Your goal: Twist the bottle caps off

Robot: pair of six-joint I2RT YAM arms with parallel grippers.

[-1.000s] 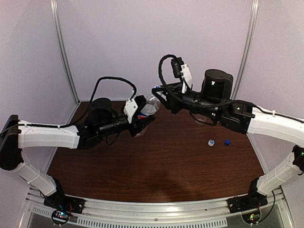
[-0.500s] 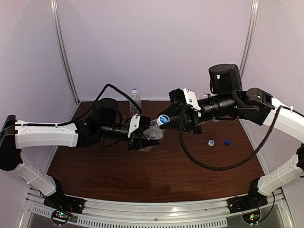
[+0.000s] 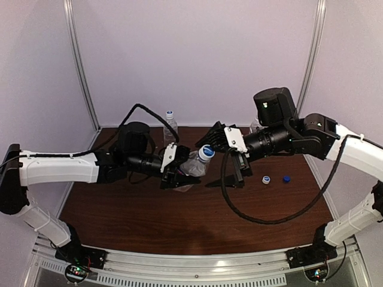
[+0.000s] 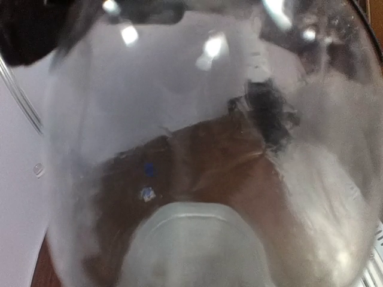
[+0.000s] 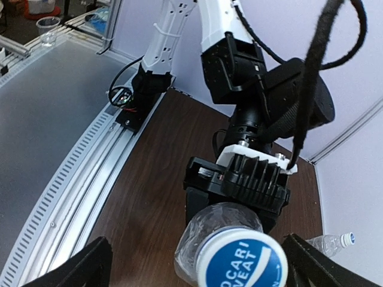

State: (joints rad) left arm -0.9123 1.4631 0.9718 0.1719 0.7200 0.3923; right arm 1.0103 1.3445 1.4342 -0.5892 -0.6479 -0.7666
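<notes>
Bottle (image 3: 192,165) left of caps (image 3: 266,179) (second bottle (image 3: 170,124) behind)

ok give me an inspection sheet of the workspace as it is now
surface: brown wood table
job's things: held bottle tilted, its cap on; capped bottle standing at the back; white-and-blue loose cap and dark blue loose cap on the right
clutter: nothing seen
grippers: left gripper shut on held bottle; right gripper open, fingers either side of its cap
cables: black cable loops from the right arm, low over the table
surroundings: pale walls, metal posts
</notes>
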